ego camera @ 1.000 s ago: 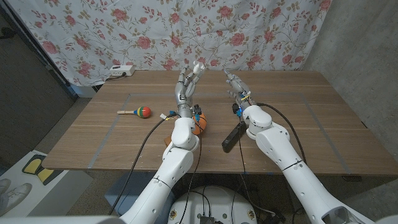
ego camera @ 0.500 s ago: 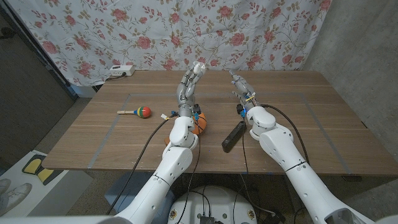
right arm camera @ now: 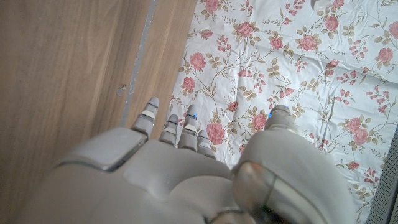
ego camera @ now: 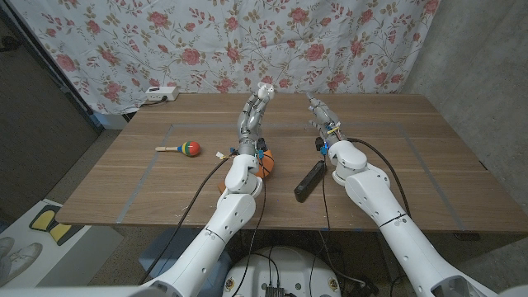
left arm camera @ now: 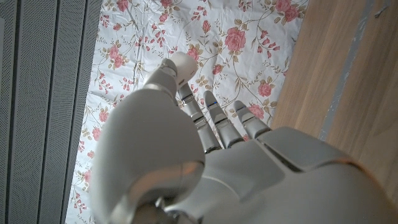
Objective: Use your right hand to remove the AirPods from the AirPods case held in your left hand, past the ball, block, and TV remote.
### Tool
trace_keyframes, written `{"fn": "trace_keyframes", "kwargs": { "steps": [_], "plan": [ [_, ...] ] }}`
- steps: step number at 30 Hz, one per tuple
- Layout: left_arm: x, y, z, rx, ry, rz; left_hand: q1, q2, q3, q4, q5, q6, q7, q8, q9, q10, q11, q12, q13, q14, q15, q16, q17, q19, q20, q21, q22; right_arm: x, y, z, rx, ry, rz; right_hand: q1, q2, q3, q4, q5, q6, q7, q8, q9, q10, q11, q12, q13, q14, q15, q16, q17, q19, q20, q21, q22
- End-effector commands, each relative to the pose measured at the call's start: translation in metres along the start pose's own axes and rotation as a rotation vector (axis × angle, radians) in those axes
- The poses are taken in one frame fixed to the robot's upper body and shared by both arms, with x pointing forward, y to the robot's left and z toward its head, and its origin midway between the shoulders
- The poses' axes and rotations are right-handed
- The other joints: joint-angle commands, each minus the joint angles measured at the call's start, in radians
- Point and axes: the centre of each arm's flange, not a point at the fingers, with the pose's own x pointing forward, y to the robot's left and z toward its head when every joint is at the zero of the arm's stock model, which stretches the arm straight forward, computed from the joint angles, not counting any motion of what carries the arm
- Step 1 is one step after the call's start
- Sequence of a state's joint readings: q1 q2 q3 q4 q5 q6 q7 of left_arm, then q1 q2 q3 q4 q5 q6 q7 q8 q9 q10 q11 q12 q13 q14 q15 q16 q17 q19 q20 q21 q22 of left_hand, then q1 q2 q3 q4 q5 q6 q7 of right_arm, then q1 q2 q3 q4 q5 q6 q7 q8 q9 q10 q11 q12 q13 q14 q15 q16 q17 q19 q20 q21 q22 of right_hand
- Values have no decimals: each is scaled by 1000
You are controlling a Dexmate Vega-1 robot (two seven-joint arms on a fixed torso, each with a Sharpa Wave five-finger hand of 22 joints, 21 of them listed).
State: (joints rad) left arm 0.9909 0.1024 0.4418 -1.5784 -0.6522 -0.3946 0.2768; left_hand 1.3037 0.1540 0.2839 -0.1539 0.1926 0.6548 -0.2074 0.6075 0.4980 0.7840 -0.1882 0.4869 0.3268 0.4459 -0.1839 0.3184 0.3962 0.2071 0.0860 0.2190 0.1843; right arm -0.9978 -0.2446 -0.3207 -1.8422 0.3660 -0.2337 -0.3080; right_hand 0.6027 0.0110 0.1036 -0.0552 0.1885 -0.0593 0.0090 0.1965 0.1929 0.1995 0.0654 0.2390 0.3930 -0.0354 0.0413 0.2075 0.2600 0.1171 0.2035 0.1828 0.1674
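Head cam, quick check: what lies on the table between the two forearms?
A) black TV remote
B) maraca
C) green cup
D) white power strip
A: the black remote lies on the wood just inside the right forearm, while the power strip and the maraca sit off to the left.

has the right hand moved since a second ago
Yes. The right hand has shifted to the robot's right, away from the left hand, judged against the TV remote.
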Motion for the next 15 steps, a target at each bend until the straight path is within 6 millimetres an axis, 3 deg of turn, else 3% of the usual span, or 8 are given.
{"fn": "trace_keyframes", "kwargs": {
  "steps": [1,15],
  "plan": [
    [5,2,-8,-60,37,-10,-18,4,3,10,7,32,-1,31,20,33,-31,62,158,48,-28,2,0,8,6,6,4,-1,-3,5,12,-21,-3,-1,8,5,-8,-4,-1,-5,5,3,1,-4,-3,0,-2,13,6,-1,4,3,5,3],
    [19,0,-22,-270,160,-140,-22,2,-3,7,7,11,-2,50,42,42,-31,67,161,68,-39,9,13,-1,7,3,5,-4,-8,8,7,-31,-1,2,11,7,-12,-4,2,-6,7,3,-1,-5,-7,-4,-2,15,7,-4,6,4,5,3]
  ]
}}
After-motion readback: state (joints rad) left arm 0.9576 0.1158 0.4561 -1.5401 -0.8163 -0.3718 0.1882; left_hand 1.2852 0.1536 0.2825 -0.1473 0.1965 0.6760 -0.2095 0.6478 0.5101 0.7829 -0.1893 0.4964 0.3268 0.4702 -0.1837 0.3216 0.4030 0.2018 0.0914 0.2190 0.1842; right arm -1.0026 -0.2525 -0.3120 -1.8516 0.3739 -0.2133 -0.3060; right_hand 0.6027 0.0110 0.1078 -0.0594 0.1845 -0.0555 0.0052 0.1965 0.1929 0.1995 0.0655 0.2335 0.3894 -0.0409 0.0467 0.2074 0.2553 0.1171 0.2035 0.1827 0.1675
